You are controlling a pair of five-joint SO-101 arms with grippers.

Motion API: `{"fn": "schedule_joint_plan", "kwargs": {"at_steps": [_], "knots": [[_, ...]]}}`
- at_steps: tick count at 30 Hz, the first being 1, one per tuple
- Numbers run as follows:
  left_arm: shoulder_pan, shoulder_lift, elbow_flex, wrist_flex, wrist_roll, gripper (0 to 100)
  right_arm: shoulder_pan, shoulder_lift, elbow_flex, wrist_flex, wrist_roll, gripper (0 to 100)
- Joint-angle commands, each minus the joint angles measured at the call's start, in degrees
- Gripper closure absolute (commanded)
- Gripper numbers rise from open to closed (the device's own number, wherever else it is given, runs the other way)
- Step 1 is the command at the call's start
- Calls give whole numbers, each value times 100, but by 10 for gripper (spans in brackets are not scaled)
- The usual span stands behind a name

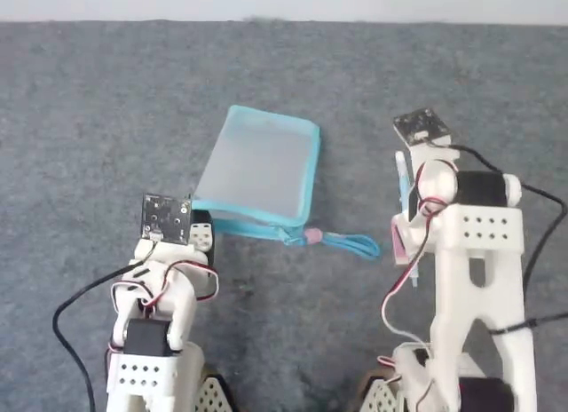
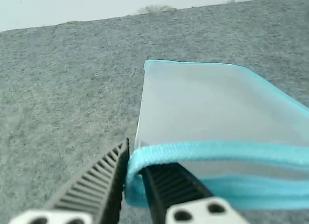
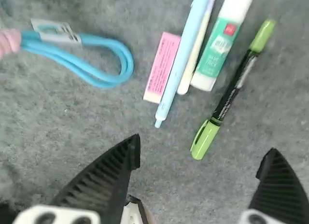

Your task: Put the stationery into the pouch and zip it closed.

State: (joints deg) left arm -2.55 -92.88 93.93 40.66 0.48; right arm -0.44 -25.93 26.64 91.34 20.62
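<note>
The pouch (image 2: 207, 103) is our anchor here, and the left gripper (image 2: 133, 185) is clenched on it. Its ribbed fingers (image 2: 104, 178) pinch the teal rim (image 2: 217, 149) at the corner of the pouch's mouth nearest that arm. The upper edge appears lifted off the lower one, so we judge the mouth to be held a little open.

The right gripper (image 3: 203, 151) is spread wide and holds nothing. It hangs over the stationery, which lies on the grey mat off the pouch's zip-pull end, past the blue strap loop (image 3: 91, 60). The green marker (image 3: 231, 89) has its near cap just between the open jaws. Beside it lie the glue stick (image 3: 222, 40), a pale blue pen (image 3: 183, 55) and a pink eraser (image 3: 161, 67), the eraser closest to the strap.

In the high view the pouch lies flat at mid-table between the two arms, with nothing inside it that we can make out.

We read this as the very start of loading: pouch secured, no item picked up yet. The next move calls for the right gripper to drop onto one piece, most likely the marker, close across its barrel, and carry it to the pouch's mouth. The left gripper's hold must not slip while the item goes in. The zip comes last.
</note>
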Motion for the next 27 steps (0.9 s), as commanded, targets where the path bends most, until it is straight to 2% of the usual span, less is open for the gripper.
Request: {"fn": "schedule_joint_plan", "kwargs": {"at_steps": [1,4,12,16,23,27], "knots": [[-35,-88,-330,9,70,989,277,347,70,-180,9,633],[-35,-88,-321,35,62,989,813,690,211,-382,97,634],[-35,-105,-259,9,62,988,2176,804,1196,-1165,1310,685],[-35,-105,-259,9,62,988,2290,971,1556,-1622,1688,685],[-35,-105,-242,18,62,988,2290,1578,1943,-2571,1873,690],[-35,-105,-242,18,62,988,2290,2018,1916,-2932,1881,772]]}}
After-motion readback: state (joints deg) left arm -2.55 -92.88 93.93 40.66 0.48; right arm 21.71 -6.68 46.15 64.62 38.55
